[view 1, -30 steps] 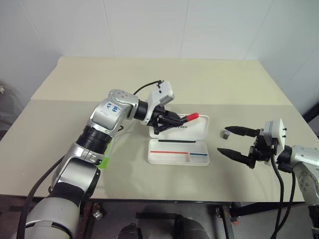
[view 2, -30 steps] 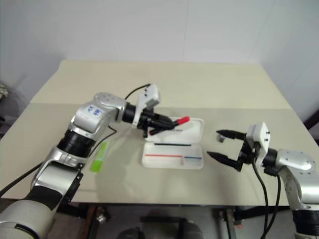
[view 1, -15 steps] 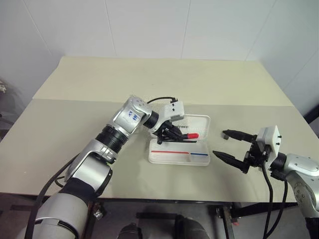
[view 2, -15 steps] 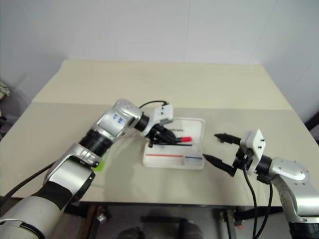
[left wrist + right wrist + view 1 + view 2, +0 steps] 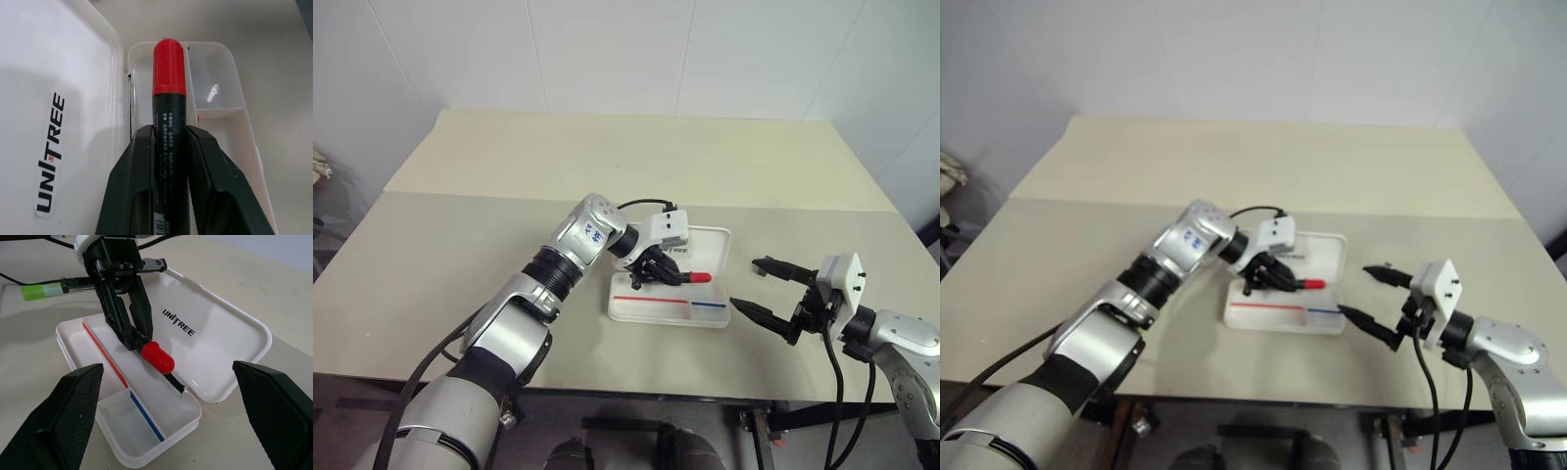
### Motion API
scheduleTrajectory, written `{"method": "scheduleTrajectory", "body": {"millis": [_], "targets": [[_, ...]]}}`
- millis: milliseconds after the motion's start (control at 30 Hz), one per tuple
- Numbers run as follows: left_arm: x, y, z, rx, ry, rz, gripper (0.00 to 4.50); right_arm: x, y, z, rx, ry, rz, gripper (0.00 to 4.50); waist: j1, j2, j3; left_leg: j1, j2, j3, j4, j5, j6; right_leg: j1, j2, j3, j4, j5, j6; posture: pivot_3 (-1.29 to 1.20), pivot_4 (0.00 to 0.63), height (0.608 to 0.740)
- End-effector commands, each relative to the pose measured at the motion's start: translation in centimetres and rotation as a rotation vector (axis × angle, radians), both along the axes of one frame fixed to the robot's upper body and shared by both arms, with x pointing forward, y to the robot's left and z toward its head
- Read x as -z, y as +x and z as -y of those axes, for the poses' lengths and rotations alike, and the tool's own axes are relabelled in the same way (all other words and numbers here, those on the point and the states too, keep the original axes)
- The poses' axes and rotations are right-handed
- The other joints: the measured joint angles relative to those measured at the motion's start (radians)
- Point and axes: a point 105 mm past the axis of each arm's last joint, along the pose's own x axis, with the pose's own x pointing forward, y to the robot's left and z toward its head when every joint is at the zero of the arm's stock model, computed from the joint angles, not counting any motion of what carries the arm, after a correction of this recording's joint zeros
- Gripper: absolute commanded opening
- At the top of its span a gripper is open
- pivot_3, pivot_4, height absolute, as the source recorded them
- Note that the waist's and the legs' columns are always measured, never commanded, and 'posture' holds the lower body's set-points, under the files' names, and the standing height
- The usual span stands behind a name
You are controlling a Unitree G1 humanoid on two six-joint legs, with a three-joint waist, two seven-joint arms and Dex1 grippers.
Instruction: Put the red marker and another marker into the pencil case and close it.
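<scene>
The white pencil case [image 5: 705,247] lies open on the table, its lid flat behind the tray [image 5: 658,310], which has red and blue stripes. My left gripper [image 5: 668,275] is shut on the red marker [image 5: 168,98]. It holds the marker low over the tray's long compartment beside the hinge, red cap [image 5: 702,278] pointing right. Whether the cap touches the tray I cannot tell. The other marker, a lime-green highlighter [image 5: 36,290], lies on the table left of the case, behind my left arm. My right gripper [image 5: 745,282] hangs open and empty just right of the case.
The beige table [image 5: 607,166] stretches wide behind and to the left of the case. A seam crosses the table behind the case. The table's front edge [image 5: 636,394] runs close below the tray.
My left gripper has come down and to the right with the red marker, from above the lid to low over the tray. The right gripper has stayed open and in about the same place.
</scene>
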Motion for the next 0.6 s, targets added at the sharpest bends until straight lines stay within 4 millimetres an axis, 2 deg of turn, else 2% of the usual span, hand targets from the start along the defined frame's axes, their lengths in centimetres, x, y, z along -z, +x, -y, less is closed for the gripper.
{"method": "scheduleTrajectory", "body": {"millis": [33,67,400,600], "targets": [[-0.7,0.5,0.3,0.007,0.01,0.05,0.56,-1.3,-0.4,0.0,0.009,0.014,0.055,4.5,0.0,0.0,0.0,0.0,0.0,0.0,0.0,0.0,0.0,0.0,0.0,0.0,0.0,0.0,0.0,0.0,0.15,0.74],[-0.8,0.5,0.4,0.006,0.003,0.045,1.28,-1.3,-0.4,0.0,0.011,0.015,0.055,4.5,0.0,0.0,0.0,0.0,0.0,0.0,0.0,0.0,0.0,0.0,0.0,0.0,0.0,0.0,0.0,0.0,0.15,0.74],[-1.8,-0.4,1.1,0.032,-0.056,0.005,4.48,-1.3,0.0,-0.1,0.02,0.019,0.061,4.5,-0.001,0.0,0.0,0.0,0.0,0.0,0.0,0.0,0.0,0.0,0.0,0.0,0.0,0.0,0.0,0.0,0.15,0.74],[-4.9,-2.1,0.5,0.01,-0.161,0.039,4.48,-1.2,0.4,-0.2,-0.008,0.012,0.048,4.5,-0.002,0.0,0.0,0.0,0.0,-0.001,0.0,0.0,0.0,0.0,0.0,0.0,0.001,0.0,0.0,0.0,0.15,0.74]]}}
